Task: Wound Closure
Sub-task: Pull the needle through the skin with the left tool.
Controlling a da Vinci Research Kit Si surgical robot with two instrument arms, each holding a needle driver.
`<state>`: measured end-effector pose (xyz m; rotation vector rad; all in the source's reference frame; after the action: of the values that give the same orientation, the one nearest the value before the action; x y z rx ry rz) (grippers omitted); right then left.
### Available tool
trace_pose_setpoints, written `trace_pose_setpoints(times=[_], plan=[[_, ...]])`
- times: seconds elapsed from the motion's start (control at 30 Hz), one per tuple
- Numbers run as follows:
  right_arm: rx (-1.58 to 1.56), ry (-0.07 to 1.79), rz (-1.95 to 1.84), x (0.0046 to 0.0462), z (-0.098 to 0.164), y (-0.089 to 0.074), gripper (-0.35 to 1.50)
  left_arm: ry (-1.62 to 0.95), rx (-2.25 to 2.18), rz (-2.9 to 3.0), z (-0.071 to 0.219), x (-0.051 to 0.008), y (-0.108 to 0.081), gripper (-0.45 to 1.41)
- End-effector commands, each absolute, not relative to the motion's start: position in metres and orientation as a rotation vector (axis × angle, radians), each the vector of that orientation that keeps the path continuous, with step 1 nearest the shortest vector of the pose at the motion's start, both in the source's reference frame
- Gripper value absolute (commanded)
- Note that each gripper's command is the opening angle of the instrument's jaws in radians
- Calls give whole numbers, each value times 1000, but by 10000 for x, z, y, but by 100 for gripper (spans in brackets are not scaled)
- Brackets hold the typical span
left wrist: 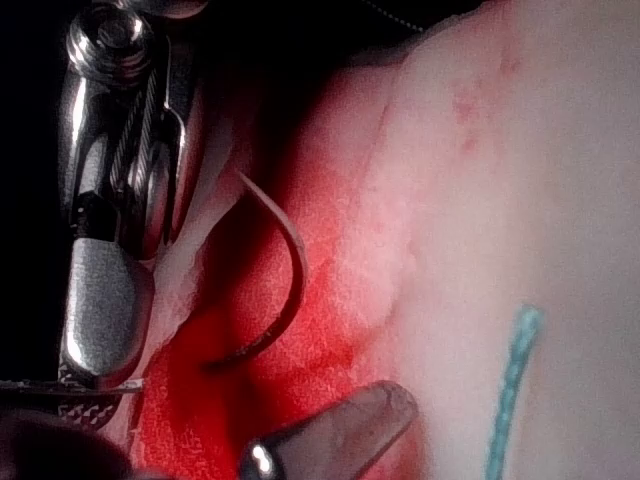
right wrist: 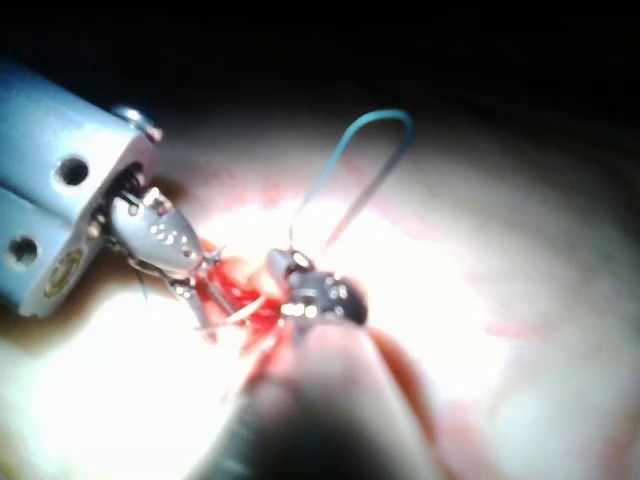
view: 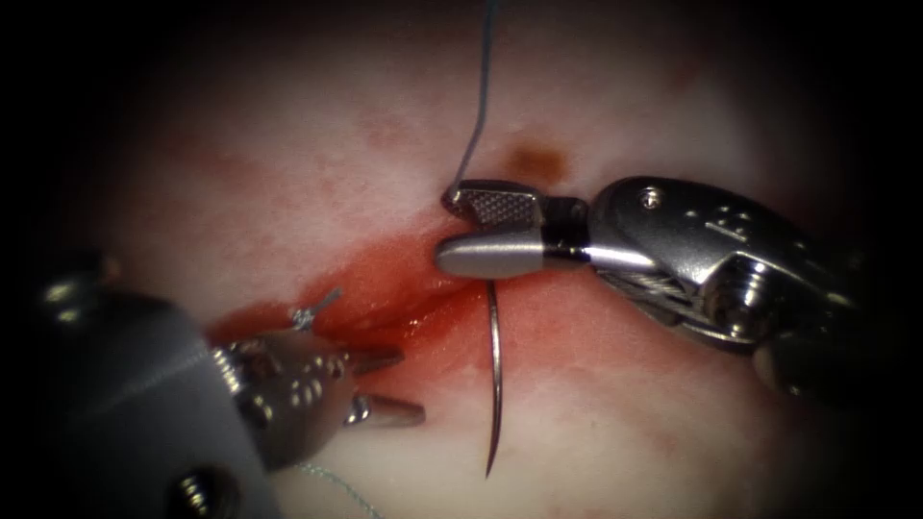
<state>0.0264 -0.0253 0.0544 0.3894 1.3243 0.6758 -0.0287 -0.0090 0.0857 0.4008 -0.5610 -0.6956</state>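
Two claws over the tissue (view: pixel 615 404). Right claw (view: pixel 461 231) parted at the tips yet grasping the needle (view: pixel 496 384) at its blunt end; needle hangs clear of the tissue, point downward, right of the cut (view: pixel 385 303). Thread (view: pixel 481 96) rises from the claw. Left claw (view: pixel 399 386) released, holding nothing, beside a knot (view: pixel 306 315).

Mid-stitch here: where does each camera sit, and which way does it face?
Endoscope: above and in front, facing the cut. Left claw is open and empty. Right claw grips the needle near its thread end, free of the tissue.
Left wrist: on the left arm, looking along its shaft past its own claw at the needle and right claw.
Right wrist: on the right arm, looking along its shaft at its own claw, left claw beyond.
Shared: all three show both claws.
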Motion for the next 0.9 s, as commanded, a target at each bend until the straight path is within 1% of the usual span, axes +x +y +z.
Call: trace_pose_setpoints(times=[0.03, 0.07, 0.13, 0.17, 0.2, 0.27, 0.3, 0.43, 0.5, 0.53, 0.67, 0.7, 0.77, 0.83, 0.9], plan=[[353, 1329, 667, 274, 540, -244, 76, -567, 408, -717, 852, -289, -77, 21], [346, 1328, 670, 274, 539, -243, 79, -571, 417, -728, 850, -288, -76, 24], [339, 1326, 670, 274, 537, -241, 81, -569, 456, -787, 846, -288, -71, 39], [338, 1325, 674, 273, 536, -240, 81, -572, 482, -823, 846, -289, -70, 41], [333, 1326, 665, 272, 535, -240, 69, -559, 576, -1001, 846, -290, -66, 42], [332, 1327, 658, 272, 535, -241, 66, -575, 648, -1119, 846, -293, -61, 44], [332, 1327, 658, 272, 535, -241, 66, -575, 648, -1119, 846, -293, -61, 44], [323, 1328, 649, 272, 535, -240, 73, -580, 945, -1351, 845, -300, -50, 46], [319, 1328, 644, 272, 535, -239, 73, -547, 1069, -1428, 847, -303, -48, 39], [311, 1329, 635, 272, 535, -239, 73, -541, 1126, -1437, 849, -305, -48, 27], [305, 1329, 627, 272, 533, -238, 76, -548, 1220, -1441, 857, -307, -46, 19], [306, 1328, 628, 272, 532, -238, 76, -528, 1242, -1456, 859, -307, -45, 36], [307, 1328, 630, 272, 531, -238, 76, -486, 1276, -1504, 864, -306, -44, 59], [299, 1328, 621, 273, 530, -237, 76, -482, 1288, -1551, 869, -307, -44, 62], [300, 1328, 623, 273, 529, -237, 78, -484, 1285, -1585, 879, -310, -44, 57]])
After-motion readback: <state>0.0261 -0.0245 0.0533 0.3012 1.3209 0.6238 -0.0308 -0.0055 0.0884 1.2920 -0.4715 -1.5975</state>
